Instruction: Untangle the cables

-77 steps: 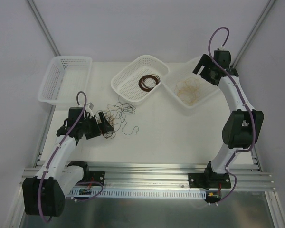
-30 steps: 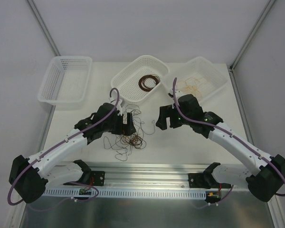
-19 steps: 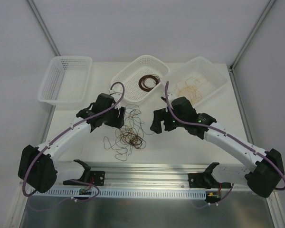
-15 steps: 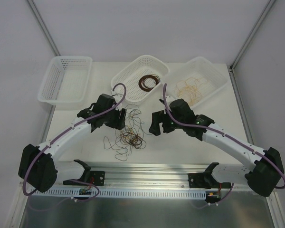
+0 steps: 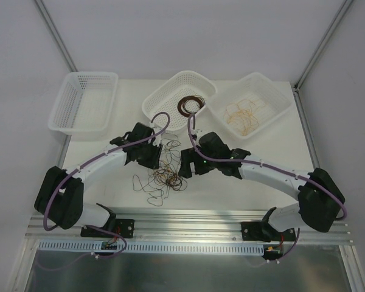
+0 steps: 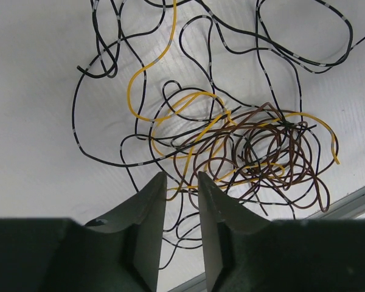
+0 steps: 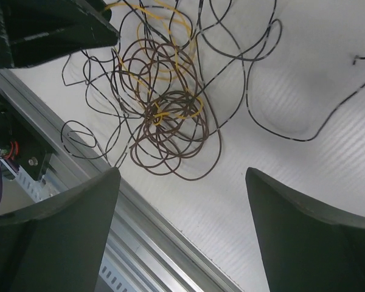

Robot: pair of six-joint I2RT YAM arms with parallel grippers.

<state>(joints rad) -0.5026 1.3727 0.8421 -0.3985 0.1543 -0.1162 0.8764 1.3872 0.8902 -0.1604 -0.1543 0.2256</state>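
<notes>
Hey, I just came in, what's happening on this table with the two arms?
Two robot arms are working on a tangle of thin black, brown and yellow cables on the table. The left pincer is low at the tangle, jaws a narrow gap apart; the right pincer hovers wide open over it. The middle basket holds a brown coil, the right basket tan wires.

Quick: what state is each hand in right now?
Left hand: nearly closed over the wires; whether it grips one cannot be told.
Right hand: open, empty.
</notes>
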